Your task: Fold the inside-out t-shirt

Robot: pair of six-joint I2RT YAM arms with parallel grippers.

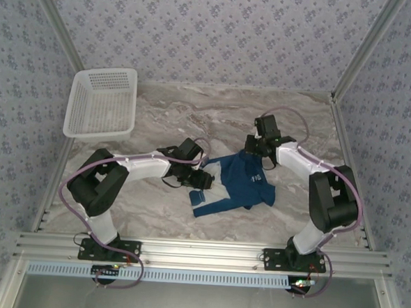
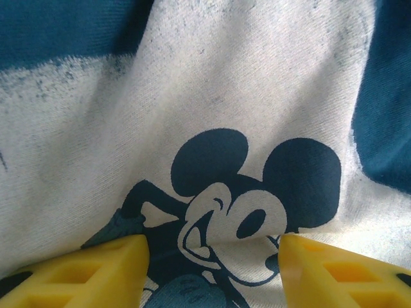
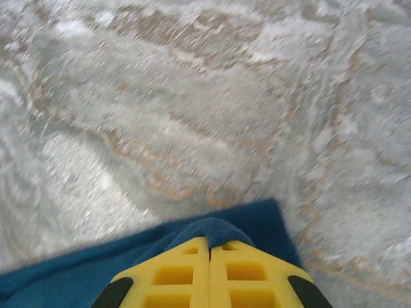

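At the far left a white lattice basket sits in the back corner of the marble table, well apart from the work. Next comes the left gripper, low over the left edge of the inside-out t-shirt. The shirt lies rumpled on the table between the two arms, nearer the front. In the left wrist view the yellow fingers stand spread, tips down on the whitish print. A cartoon mouse shows between them and no cloth is gathered up. Further right, the right gripper is at the shirt's far edge, and in the right wrist view its claw is pressed together on a small ridge of blue cloth at a corner. That pinch looks shallow, only at the very tips, so a lift or a pull could let the cloth slip free. If the right arm pulls while the left claw merely rests spread on the print, the whole shirt may drag across the smooth marble instead of opening out. If the left claw closes where it is, it would likely catch several layers and bunch them. Counted: one basket, one t-shirt, two prints, two arms, two grippers, two yellow fingers on each.
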